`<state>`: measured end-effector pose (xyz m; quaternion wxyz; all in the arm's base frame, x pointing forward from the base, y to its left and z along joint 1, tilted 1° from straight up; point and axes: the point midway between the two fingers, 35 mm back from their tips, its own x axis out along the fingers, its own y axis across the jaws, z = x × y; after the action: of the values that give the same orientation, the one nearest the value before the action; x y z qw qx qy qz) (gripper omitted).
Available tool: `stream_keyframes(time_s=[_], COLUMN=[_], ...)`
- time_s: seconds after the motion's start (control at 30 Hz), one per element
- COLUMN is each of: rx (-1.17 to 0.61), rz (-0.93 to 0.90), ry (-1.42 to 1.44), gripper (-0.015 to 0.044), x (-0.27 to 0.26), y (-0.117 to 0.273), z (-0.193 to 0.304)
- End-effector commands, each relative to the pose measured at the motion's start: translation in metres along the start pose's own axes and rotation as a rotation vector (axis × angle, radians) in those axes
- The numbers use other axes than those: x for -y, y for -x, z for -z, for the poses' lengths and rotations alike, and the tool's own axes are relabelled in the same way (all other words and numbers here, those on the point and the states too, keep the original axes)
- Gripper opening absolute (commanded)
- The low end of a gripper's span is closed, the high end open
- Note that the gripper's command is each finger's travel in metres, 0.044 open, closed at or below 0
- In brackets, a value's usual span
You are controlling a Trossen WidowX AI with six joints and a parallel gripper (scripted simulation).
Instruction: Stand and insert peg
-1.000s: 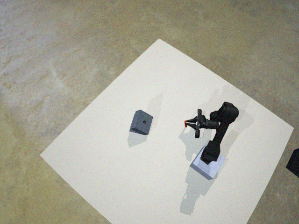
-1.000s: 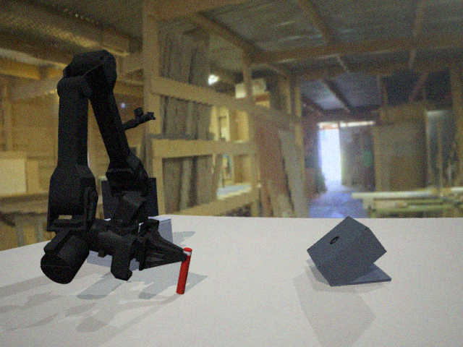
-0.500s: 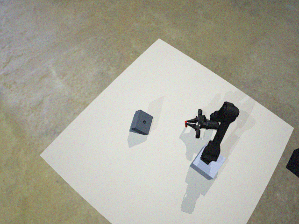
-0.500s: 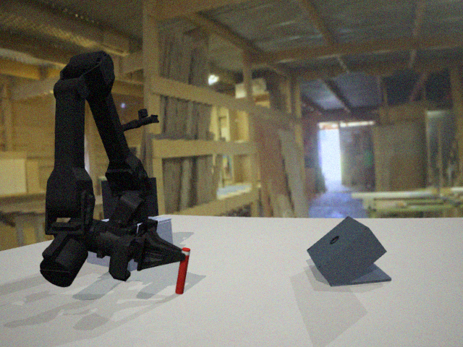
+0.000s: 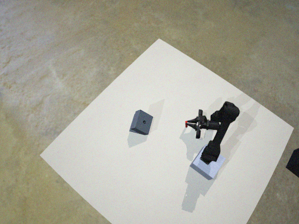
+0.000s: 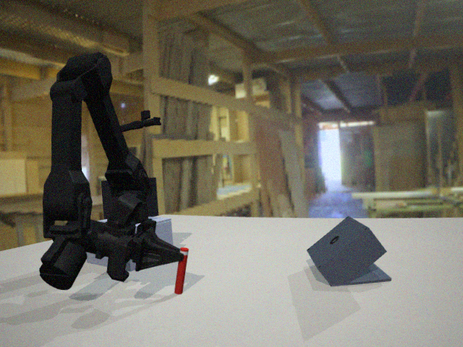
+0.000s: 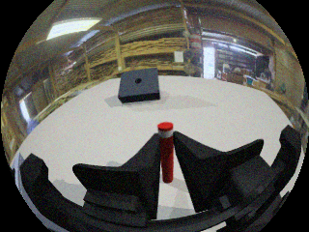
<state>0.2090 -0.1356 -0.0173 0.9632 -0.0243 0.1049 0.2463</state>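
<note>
The red peg (image 5: 186, 124) (image 6: 180, 275) (image 7: 167, 157) is close to upright, tilted slightly, with its white band at the top and its plain end down. My gripper (image 5: 186, 123) (image 6: 182, 255) (image 7: 165, 136) is shut on the peg near the banded end, reaching it from the side. The plain end is at or just above the table; I cannot tell whether it touches. The dark grey sloped panel (image 5: 145, 125) (image 6: 336, 257) (image 7: 147, 89) stands apart from the peg, its face with one hole turned up and toward the arm. The hole is empty.
The white table top (image 5: 108, 144) (image 6: 254, 298) (image 7: 87, 126) lies under everything. The arm's pale blue base block (image 5: 200, 168) stands behind the gripper. A black box (image 5: 294, 161) is beyond the table edge in the top view.
</note>
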Motion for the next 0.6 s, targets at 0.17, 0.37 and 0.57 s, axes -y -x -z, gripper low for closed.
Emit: stream_keyframes(time_s=[0.17,0.37,0.57], rx=[0.004,0.008,0.013], rz=[0.001,0.003,0.005], ry=[-0.001,-0.002,-0.003], gripper=[0.0049,0.0049,0.0049], x=[-0.0002,-0.0004,-0.0006], y=[0.0020,0.0031,0.0042], z=[0.0018,0.0023,0.0027])
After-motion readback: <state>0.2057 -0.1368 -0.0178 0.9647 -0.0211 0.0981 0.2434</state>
